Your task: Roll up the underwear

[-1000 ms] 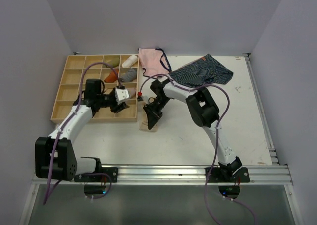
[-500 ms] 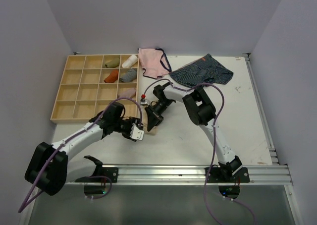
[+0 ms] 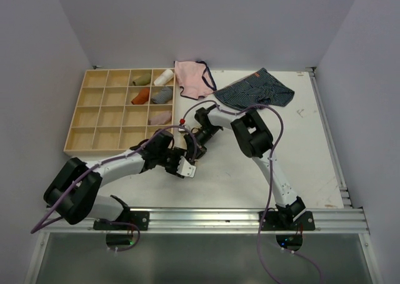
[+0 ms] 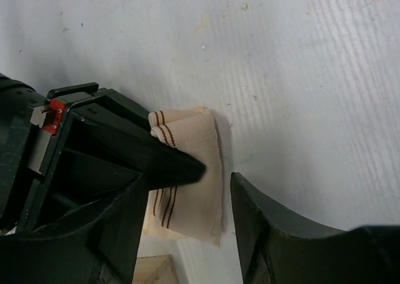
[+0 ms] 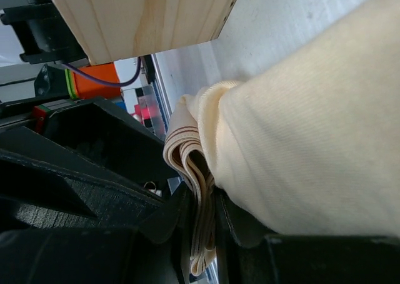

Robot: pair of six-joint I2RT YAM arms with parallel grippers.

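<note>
The underwear (image 4: 195, 171) is a folded pale peach-beige cloth with thin dark red lines on its band, lying on the white table. My right gripper (image 5: 209, 215) is shut on the folded band of the underwear (image 5: 300, 152). Its dark finger also shows on the cloth in the left wrist view (image 4: 172, 162). My left gripper (image 4: 187, 187) is open with one finger on each side of the cloth, just above the table. In the top view the left gripper (image 3: 185, 164) and right gripper (image 3: 194, 143) meet right of the tray and hide most of the cloth.
A wooden compartment tray (image 3: 94, 118) with several rolled items stands at the left; its corner is close by (image 5: 137, 15). A pink pair with dark trim (image 3: 190, 77) and a navy striped pair (image 3: 256, 90) lie at the back.
My left arm has swung from over the tray down and right to the underwear, beside the right gripper. The right gripper has kept its hold and barely moved.
</note>
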